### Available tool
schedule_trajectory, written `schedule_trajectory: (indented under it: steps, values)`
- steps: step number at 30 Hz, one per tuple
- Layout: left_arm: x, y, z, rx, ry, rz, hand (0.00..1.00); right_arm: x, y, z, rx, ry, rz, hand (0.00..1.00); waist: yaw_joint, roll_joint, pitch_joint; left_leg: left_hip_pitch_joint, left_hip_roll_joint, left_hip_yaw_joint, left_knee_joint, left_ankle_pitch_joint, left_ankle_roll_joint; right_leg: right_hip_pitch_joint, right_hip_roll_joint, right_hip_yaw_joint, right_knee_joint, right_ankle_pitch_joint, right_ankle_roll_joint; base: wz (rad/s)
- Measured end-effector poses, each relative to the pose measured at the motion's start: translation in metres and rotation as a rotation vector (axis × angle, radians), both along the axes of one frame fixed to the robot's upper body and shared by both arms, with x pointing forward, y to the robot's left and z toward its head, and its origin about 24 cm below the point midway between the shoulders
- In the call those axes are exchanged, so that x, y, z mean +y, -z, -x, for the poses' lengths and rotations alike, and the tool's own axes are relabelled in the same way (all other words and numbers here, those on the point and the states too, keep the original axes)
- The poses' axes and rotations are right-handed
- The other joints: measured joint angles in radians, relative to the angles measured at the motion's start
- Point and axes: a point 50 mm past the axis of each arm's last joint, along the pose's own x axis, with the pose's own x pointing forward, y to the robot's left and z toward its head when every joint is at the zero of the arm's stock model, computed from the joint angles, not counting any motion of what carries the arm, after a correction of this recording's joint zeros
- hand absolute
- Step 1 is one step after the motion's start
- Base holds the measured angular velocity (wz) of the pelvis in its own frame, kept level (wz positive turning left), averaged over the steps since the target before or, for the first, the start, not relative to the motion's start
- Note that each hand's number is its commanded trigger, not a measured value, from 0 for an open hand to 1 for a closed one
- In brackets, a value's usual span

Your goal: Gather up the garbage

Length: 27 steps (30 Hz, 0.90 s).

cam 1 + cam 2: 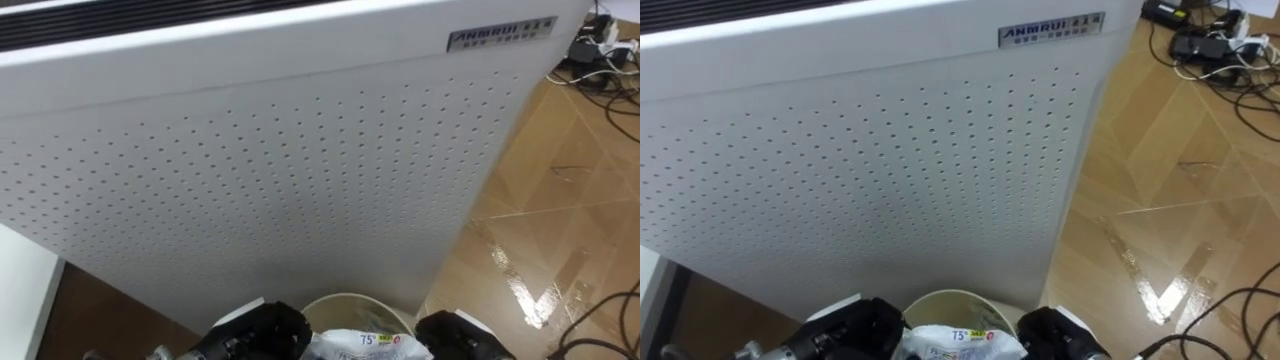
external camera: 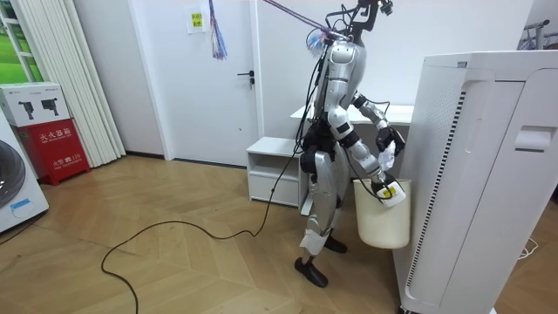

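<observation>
We note the crumpled wrapper [image 1: 365,346] at bottom centre, over the waste bin [image 1: 340,300], between left hand [image 1: 255,335] and right hand [image 1: 455,335]; we cannot tell either hand's grip.

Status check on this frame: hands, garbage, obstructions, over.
Left hand and right hand flank crumpled white packet, grip unclear. Packet above cream bin. White perforated appliance directly ahead, close.

Garbage packet [image 1: 365,345] above bin [image 1: 340,298], between left hand [image 1: 255,335] and right hand [image 1: 455,338], appliance [image 1: 280,150] just behind.
</observation>
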Motion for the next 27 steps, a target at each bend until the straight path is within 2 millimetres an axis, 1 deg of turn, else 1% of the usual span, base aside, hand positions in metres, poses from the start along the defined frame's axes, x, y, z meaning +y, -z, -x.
schedule_trajectory:
  steps: [1, 3, 5, 10, 12, 20, 27]
  values:
    - [0.002, -0.001, -0.001, -0.004, -0.011, -0.001, 0.0, -0.001, 0.0, 0.0, 0.001, 0.001, 0.003, 1.0, 0.0, 0.003, -0.0019, 0.003, 0.0, 0.0, 0.0, 0.001, 0.0, 0.002, 0.0, 0.001, 0.002, 0.0, 0.0, 0.0]
    - [0.005, -0.001, -0.001, -0.008, -0.02, -0.009, 0.0, -0.001, 0.001, 0.001, 0.004, 0.001, 0.003, 1.0, -0.002, 0.005, -0.0029, 0.013, 0.0, -0.001, -0.001, 0.003, 0.0, 0.012, 0.001, 0.001, 0.002, 0.0, -0.001, 0.0]
    - [0.005, 0.0, 0.0, -0.005, -0.028, -0.011, 0.0, -0.001, 0.001, 0.002, 0.007, 0.0, 0.001, 1.0, -0.002, 0.006, -0.0035, 0.025, 0.0, 0.002, -0.008, 0.005, -0.001, 0.024, 0.002, 0.001, -0.011, 0.001, -0.002, 0.0]
    - [0.007, 0.002, 0.003, 0.005, -0.03, -0.016, 0.0, -0.001, 0.002, 0.003, 0.008, -0.004, -0.007, 1.0, -0.008, 0.006, -0.0035, 0.031, -0.001, -0.005, -0.04, 0.026, -0.005, 0.026, 0.0, -0.006, -0.027, 0.011, -0.005, 0.04]
    - [0.008, 0.002, 0.004, 0.005, -0.031, -0.017, 0.0, -0.002, 0.002, 0.004, 0.013, -0.002, -0.008, 1.0, -0.005, 0.006, -0.0033, 0.031, -0.001, -0.006, -0.041, 0.026, -0.005, 0.026, 0.0, -0.007, -0.025, 0.01, -0.005, 0.03]
    - [0.009, 0.002, 0.004, 0.005, -0.03, -0.021, 0.0, -0.01, 0.0, 0.004, 0.015, 0.013, -0.013, 1.0, -0.007, 0.001, -0.0002, 0.031, 0.0, -0.006, -0.041, 0.026, -0.005, 0.028, -0.006, -0.006, -0.024, 0.008, -0.003, 0.0]
    - [0.009, 0.002, 0.004, 0.003, -0.029, -0.022, 0.0, -0.011, 0.0, 0.004, 0.013, 0.017, -0.011, 1.0, -0.008, -0.004, 0.0045, 0.041, 0.0, -0.009, -0.043, 0.026, -0.005, 0.04, -0.003, -0.007, -0.03, 0.004, -0.001, 0.02]
